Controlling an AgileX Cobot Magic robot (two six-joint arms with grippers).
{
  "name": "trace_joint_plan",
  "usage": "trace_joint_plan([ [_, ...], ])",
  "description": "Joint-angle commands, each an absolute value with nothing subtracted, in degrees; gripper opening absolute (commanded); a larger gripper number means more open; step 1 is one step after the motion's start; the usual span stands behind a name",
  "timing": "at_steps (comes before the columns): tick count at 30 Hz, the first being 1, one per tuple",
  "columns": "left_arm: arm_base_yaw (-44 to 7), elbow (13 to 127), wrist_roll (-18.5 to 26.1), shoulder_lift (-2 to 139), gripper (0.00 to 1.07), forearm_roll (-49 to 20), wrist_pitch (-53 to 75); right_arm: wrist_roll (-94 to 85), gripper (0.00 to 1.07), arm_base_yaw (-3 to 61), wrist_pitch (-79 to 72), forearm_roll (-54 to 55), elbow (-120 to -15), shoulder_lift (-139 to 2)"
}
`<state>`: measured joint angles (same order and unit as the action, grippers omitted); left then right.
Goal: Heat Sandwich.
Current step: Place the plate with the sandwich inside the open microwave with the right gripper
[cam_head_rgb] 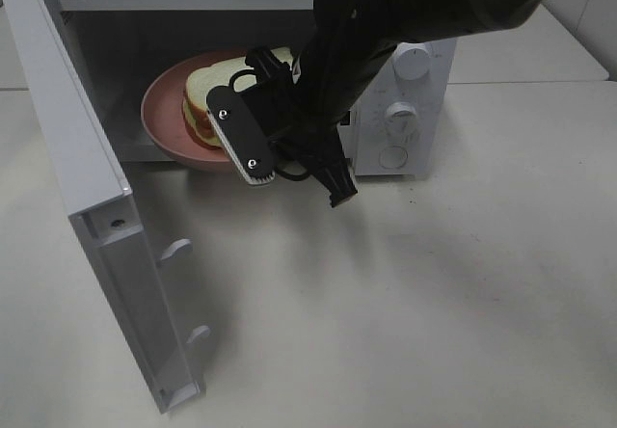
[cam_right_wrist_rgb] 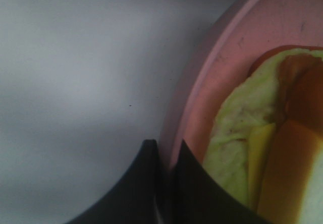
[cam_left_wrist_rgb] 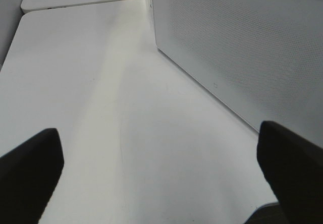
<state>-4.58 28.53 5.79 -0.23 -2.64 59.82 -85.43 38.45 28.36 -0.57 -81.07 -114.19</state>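
While the left gripper (cam_left_wrist_rgb: 161, 178) idles outside the open microwave door (cam_head_rgb: 92, 216) with its jaws spread wide on nothing, the work is at the oven mouth, where the pink plate (cam_head_rgb: 164, 120) sits tilted, half inside the microwave (cam_head_rgb: 405, 23). The sandwich (cam_head_rgb: 207, 95) rides on that plate. The right gripper (cam_right_wrist_rgb: 166, 183) has its jaws pinched on the plate's rim, so it should level the plate and slide it slowly outward.

Exterior high: looking down from above onto microwave (cam_head_rgb: 386, 110) front. Left wrist: low over table (cam_left_wrist_rgb: 101, 108), facing along microwave's side wall. Right wrist: very near pink plate (cam_right_wrist_rgb: 202, 108) (also seen from above).
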Motion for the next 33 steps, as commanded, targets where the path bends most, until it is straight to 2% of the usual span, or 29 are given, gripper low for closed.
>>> trace_joint_plan([
  [1,-4.5,28.4,5.6,-1.5,1.01,-2.9,58.9,-85.4,0.00,38.2,26.9,-1.0,-79.1,-111.4],
  [33,-4.5,28.4,5.6,-1.5,1.01,-2.9,58.9,-86.0,0.00,38.2,25.3,-1.1,-51.4,-87.1],
])
